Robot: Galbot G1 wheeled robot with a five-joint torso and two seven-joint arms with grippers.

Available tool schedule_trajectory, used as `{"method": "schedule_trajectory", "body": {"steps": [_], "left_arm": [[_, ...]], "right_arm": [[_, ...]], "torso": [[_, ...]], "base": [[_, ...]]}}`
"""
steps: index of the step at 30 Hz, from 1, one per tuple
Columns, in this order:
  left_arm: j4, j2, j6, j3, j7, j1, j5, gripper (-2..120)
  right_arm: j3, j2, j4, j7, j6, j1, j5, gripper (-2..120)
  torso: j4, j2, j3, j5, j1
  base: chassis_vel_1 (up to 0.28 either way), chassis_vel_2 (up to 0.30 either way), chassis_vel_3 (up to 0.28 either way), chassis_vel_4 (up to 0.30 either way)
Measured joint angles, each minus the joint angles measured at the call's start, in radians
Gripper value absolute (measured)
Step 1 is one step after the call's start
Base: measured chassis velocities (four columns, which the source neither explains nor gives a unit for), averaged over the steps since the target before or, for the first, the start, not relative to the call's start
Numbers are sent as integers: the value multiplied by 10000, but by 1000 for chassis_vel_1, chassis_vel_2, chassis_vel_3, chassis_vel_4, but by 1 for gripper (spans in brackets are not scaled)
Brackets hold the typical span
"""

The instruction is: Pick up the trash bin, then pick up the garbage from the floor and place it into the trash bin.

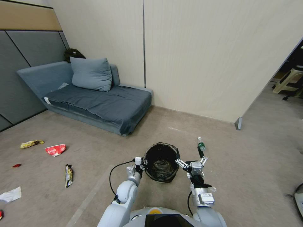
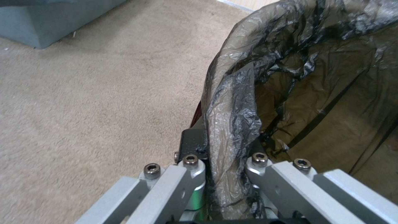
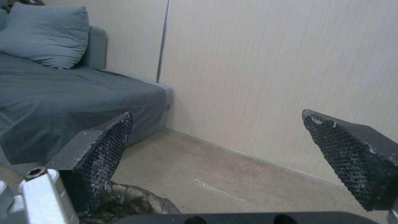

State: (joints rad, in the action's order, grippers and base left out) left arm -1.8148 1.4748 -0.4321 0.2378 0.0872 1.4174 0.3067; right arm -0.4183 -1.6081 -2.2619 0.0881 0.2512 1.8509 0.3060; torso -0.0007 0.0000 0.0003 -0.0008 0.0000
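Observation:
The trash bin (image 1: 161,162), lined with a crinkly black bag, is right in front of me on the carpet. My left gripper (image 1: 141,163) is shut on its near-left rim; in the left wrist view the left gripper (image 2: 226,146) pinches the bag-covered rim (image 2: 232,102). The right gripper (image 1: 191,159) is open just right of the bin, pads (image 3: 104,149) wide apart, the bin rim (image 3: 132,199) beside one pad. Garbage lies on the floor to my left: a yellow wrapper (image 1: 31,143), a red-and-white wrapper (image 1: 56,149), a dark snack wrapper (image 1: 68,175), a red scrap (image 1: 16,165) and a white tissue (image 1: 11,194).
A grey-blue sofa (image 1: 94,101) with a pillow stands against the walls at the back left. A small green-labelled bottle (image 1: 201,145) lies just beyond the right gripper. The wall ends at a corner (image 1: 239,123), with an opening and a stool (image 1: 288,80) to the right.

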Motion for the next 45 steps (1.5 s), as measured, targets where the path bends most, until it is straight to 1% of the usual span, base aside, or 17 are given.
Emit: {"method": "schedule_trajectory", "body": {"steps": [3, 10, 18, 28, 45], "left_arm": [[-214, 151, 146, 179, 45, 133, -237, 4], [-250, 166, 177, 216, 47, 141, -275, 4], [-254, 165, 186, 224, 47, 129, -274, 4], [-256, 160, 193, 229, 42, 112, -268, 3], [-263, 155, 204, 236, 34, 103, -260, 3]], "right_arm": [[80, 0, 2, 140, 0, -47, 25, 100], [99, 0, 63, 85, 104, -90, 164, 100], [35, 0, 46, 16, 169, -90, 355, 100], [121, 0, 6, 228, 250, -37, -192, 100], [-41, 0, -413, 352, 269, 122, -313, 100]], "torso": [[-2, -2, 4, -4, 2], [5, -3, 1, 3, 2], [6, -3, -1, 5, 2], [6, -3, -2, 7, 0], [6, -3, -3, 7, 0]], "base": [[0, 0, 0, 0], [0, 0, 0, 0], [0, 0, 0, 0], [0, 0, 0, 0], [0, 0, 0, 0]]}}
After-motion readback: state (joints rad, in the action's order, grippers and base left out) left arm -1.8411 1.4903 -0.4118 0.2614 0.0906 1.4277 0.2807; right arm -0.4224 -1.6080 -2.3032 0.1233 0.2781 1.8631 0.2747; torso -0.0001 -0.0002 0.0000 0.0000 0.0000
